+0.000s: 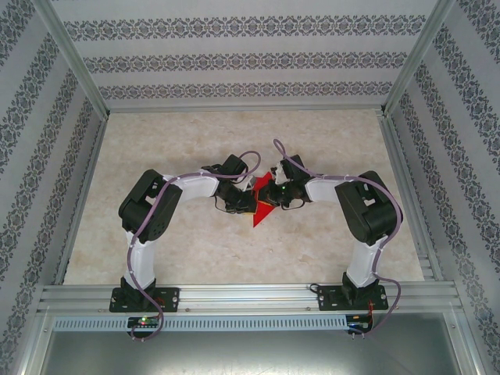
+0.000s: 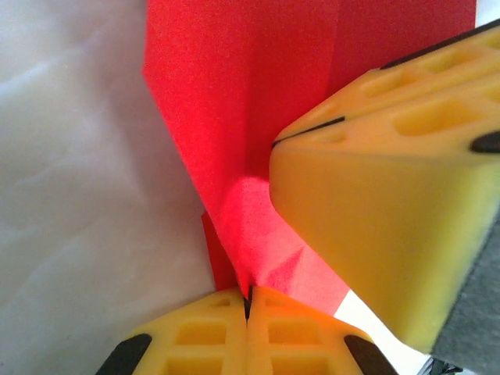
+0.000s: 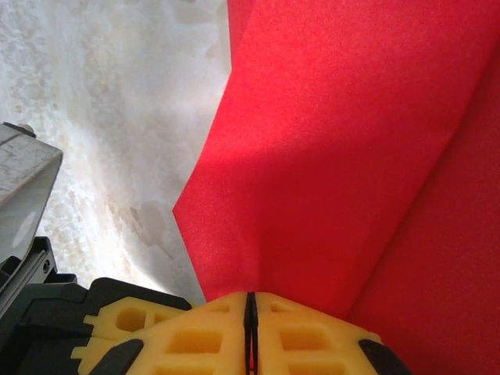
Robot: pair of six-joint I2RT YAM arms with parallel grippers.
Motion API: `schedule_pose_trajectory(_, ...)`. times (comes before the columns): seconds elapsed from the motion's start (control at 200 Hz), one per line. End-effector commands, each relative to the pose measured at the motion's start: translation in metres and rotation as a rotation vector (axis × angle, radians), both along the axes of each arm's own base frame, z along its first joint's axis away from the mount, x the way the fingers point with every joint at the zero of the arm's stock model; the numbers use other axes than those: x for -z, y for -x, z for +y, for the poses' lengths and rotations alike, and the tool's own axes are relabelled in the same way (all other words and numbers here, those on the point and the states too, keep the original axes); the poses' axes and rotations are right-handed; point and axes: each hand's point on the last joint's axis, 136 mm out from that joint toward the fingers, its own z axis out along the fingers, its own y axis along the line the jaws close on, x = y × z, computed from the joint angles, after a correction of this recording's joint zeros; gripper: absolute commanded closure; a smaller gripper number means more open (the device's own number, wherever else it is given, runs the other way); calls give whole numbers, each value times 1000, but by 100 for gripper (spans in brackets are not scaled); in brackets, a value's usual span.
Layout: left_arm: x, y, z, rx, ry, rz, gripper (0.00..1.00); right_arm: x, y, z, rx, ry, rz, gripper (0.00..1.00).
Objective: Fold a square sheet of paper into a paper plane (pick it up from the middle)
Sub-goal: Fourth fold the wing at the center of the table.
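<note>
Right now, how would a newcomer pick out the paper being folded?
On the pale marbled table, look at the middle, where the two arms meet. Pinched between the left gripper and right gripper is a thin bright red paper sheet, tapering to a point toward the arm bases, the only red thing there.

Left arm [image 1: 141, 251], right arm [image 1: 361, 264]: white tube links, bulky rounded black joint housings. Lilac cable [image 1: 130, 270] runs along each arm, looping loose near wrist. Flat black base plates [image 1: 144, 299]. Left gripper [image 2: 248, 303], right gripper [image 3: 251, 303]: chunky yellow fingers [image 3: 195, 340], rectangular hollows moulded in, thin black edge strips, black mount behind.
</note>
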Motion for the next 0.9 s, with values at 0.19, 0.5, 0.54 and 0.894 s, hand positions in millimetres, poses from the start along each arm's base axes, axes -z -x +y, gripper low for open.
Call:
schedule_pose_trajectory(0.19,0,-1,-1,-14,-17,-15,91,27,8,-13,12,56,50,90)
schedule_pose_trajectory(0.5,-26,-6,-2,-26,-10,-59,83,36,9,-19,30,77,86,91)
schedule_pose_trajectory(0.54,-27,-6,-1,-28,-17,-65,80,38,10,-19,30,77,92,91)
schedule_pose_trajectory(0.894,-17,10,-2,-12,-68,-48,73,42,11,-21,43,71,109,91)
